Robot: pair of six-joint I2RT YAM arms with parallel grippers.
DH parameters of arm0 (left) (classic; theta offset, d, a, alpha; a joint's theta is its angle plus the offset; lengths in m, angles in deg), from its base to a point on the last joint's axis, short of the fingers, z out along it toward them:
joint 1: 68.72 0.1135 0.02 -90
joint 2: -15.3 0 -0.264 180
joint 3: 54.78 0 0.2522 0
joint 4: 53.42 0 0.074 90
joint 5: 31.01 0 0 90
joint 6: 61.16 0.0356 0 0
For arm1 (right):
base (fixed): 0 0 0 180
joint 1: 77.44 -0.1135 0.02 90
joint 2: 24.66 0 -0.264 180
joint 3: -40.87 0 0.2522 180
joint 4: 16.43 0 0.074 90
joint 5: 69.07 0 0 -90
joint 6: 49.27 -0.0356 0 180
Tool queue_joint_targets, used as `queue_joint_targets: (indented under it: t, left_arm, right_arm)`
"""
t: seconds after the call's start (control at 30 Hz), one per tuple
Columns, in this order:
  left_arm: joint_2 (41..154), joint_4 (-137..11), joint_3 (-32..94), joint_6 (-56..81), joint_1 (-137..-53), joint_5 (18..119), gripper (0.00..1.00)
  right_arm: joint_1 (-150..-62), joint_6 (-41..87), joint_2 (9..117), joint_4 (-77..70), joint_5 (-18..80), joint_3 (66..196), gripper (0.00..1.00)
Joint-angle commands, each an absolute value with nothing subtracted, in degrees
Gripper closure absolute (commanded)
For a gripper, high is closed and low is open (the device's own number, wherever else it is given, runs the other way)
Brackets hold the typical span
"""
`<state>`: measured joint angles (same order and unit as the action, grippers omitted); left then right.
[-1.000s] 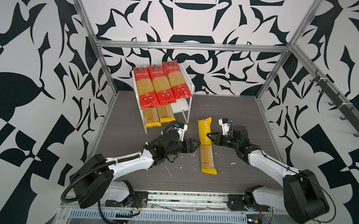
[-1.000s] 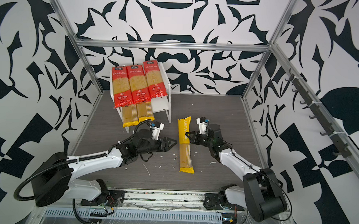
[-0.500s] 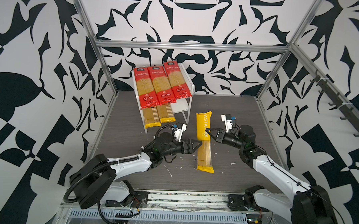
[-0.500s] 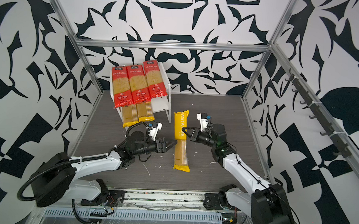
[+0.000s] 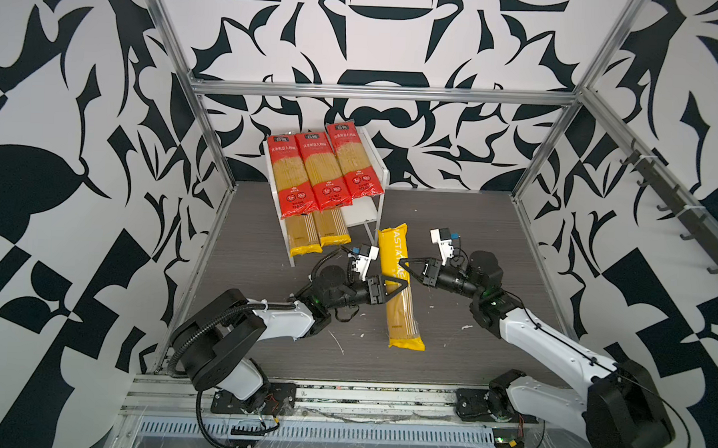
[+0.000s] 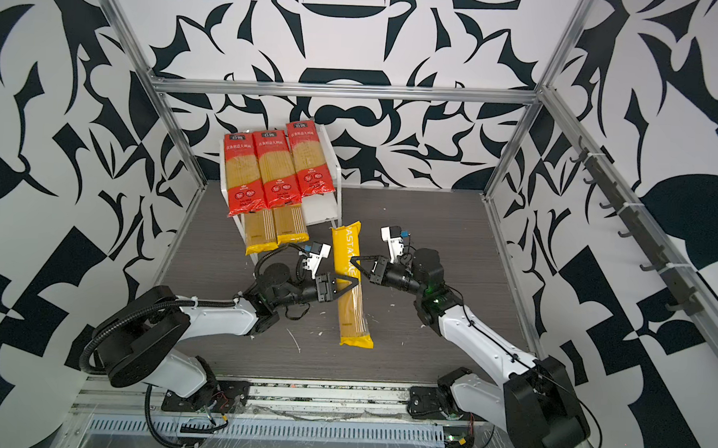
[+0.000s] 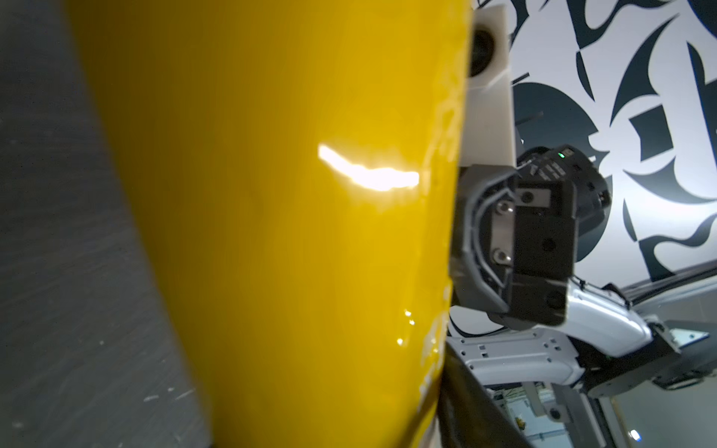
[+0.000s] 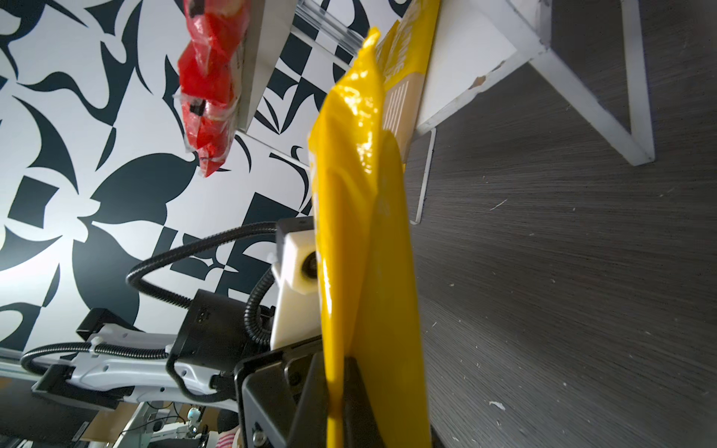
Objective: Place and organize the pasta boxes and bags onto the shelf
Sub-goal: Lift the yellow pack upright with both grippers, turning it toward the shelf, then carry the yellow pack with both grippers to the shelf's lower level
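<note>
**Near zone, 6 o'clock.** The arm bases sit on the near rail of the table (image 5: 474,221), the left at 7 o'clock and the right at 5 o'clock.

**Centre.** The yellow pack (image 5: 401,314), lettered PASTATIME, lies roughly along the 12-to-6 line. Whether its near end rests on the table cannot be told.
- The left gripper (image 5: 402,283) reaches in from 9 o'clock. Its jaws straddle the pack at mid-length, with one finger across the top face. Whether they press on it cannot be told.
- The right gripper (image 5: 407,265) comes in from 3 o'clock, just beyond the left one. In the right wrist view its jaws are pressed together on a thin fold of the pack's film.

**Far zone, 11 o'clock.** The shelf (image 5: 362,214) carries three red packs (image 5: 322,173) side by side on its top board. Two yellow packs (image 5: 307,235) lie on the 9 o'clock side of the lower board and overhang its near edge. The bare strip at the 3 o'clock side is probably the free slot.

**Hazards.**
- The right pinch holds film only, so under load the film may tear or slip out.
- Both grips sit close together, so the unsupported near half may sag and snap the spaghetti.
- Unequal motion of the arms would twist the pack.
- The slot is narrow. A skewed entry could strike the shelf's leg, shove the neighbouring pack or catch the overhanging red packs.
</note>
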<state>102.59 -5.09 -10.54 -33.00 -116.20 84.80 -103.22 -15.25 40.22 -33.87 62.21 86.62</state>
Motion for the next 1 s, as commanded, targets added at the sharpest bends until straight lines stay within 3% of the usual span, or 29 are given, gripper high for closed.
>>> queue_joint_targets:
  t: [0.0,0.2,0.37,0.5,0.67,0.97]
  left_arm:
    - [102.9,-2.2,-11.1,-34.6,-115.9,85.4,0.59]
    - [102.7,-2.6,-11.9,-37.6,-114.3,83.6,0.73]
    - [100.7,-2.5,-13.9,-41.4,-111.9,79.8,0.81]
    - [95.4,-8.4,-14.4,-41.7,-110.2,75.3,0.82]
    - [88.9,-24.3,-10.2,-37.8,-109.5,70.8,0.82]
    - [86.7,-29.8,-5.6,-39.4,-106.1,71.0,0.79]
  right_arm:
    - [-103.7,-18.5,39.2,-42.8,63.9,90.6,0.92]
    - [-103.3,-17.1,38.5,-36.6,61.6,88.8,0.69]
    - [-102.8,-12.4,34.6,-25.6,59.2,85.6,0.58]
    - [-103.1,-10.1,30.4,-18.4,55.7,81.2,0.5]
    - [-106.4,-11.6,26.3,-18.1,54.0,76.5,0.28]
    - [-114.8,-13.2,32.4,-26.0,48.9,76.8,0.26]
